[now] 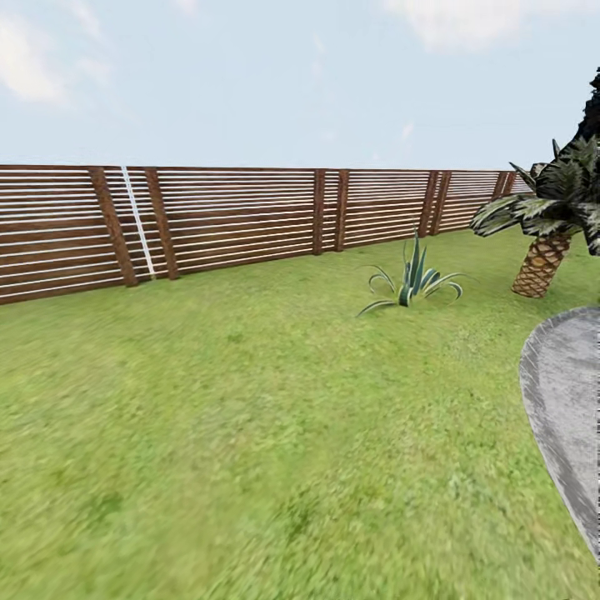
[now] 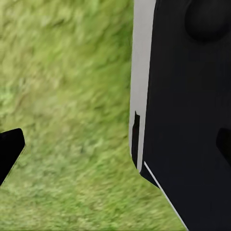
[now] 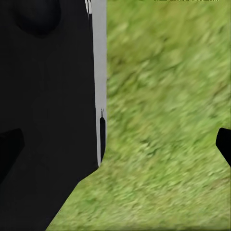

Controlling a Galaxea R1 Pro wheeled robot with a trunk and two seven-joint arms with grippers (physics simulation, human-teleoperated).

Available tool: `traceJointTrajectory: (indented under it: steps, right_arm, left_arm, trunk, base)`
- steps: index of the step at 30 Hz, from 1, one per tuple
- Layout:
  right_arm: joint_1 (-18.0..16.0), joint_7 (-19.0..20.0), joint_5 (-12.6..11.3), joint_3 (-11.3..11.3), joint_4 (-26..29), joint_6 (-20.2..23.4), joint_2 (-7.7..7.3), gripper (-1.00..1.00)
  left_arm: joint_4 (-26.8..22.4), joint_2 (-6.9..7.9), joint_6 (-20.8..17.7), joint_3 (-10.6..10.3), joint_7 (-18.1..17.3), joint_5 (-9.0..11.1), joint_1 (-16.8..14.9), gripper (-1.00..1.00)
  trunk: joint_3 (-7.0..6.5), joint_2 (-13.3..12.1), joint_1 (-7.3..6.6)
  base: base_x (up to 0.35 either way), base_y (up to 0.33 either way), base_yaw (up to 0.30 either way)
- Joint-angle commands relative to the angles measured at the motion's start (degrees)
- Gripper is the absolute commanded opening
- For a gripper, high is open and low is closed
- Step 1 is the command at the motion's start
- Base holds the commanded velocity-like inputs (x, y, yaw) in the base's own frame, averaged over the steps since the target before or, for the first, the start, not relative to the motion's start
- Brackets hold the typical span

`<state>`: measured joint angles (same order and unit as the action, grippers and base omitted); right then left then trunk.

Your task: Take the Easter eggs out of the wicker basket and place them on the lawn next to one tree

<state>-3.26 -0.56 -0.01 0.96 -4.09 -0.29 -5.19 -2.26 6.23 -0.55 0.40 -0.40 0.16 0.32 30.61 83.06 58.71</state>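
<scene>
Garden survey, head view, left to right: brown slatted fence (image 1: 208, 221) along the far edge of the lawn (image 1: 250, 417); a spiky striped-leaf plant (image 1: 412, 287) standing alone in the grass; a short palm (image 1: 546, 225) with scaly trunk at right, a sliver of dark foliage (image 1: 593, 108) above it; a grey paved patio (image 1: 571, 400) cutting in at the right border. Left wrist view: left gripper (image 2: 120, 144) hangs over grass beside a dark robot body panel (image 2: 187, 115), fingertips at the frame's opposite sides — spread apart, nothing between them. Right wrist view: right gripper (image 3: 120, 142) likewise apart and empty, next to its own dark panel (image 3: 48, 115). Task items: wicker basket and eggs do not appear here; by my reading the robot is in transit, searching. Risk — driving on toward the fence may take it away from the basket.
</scene>
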Motion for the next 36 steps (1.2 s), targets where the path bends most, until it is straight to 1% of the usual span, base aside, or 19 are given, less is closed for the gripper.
traceJointTrajectory:
  steps: [1,15,28,36]
  right_arm:
    - [-0.1,-0.1,0.0,0.1,-0.1,0.0,0.0,1.0]
    - [-0.1,-0.3,0.0,0.1,-0.1,0.0,0.0,1.0]
    - [-0.1,-0.5,0.0,0.1,-0.1,0.0,0.0,1.0]
    - [-0.1,-0.5,0.1,0.2,-0.1,0.0,0.0,1.0]
  left_arm:
    - [-0.1,0.01,-0.1,0.0,-0.1,0.0,0.0,1.0]
    - [-0.2,0.01,-0.1,0.0,-0.2,0.0,0.0,1.0]
    - [-0.2,0.01,-0.1,0.0,-0.1,0.0,0.0,1.0]
    - [-0.2,0.01,-0.2,0.1,-0.1,0.0,0.0,1.0]
  trunk:
    - [0.04,0.0,0.02]
    - [0.04,0.0,0.02]
    - [0.04,0.0,0.02]
    - [0.04,0.0,0.02]
  base:
    - [0.239,0.0,-0.113]
    - [0.329,0.0,-0.01]
    - [0.339,0.0,0.218]
    - [0.339,0.0,0.044]
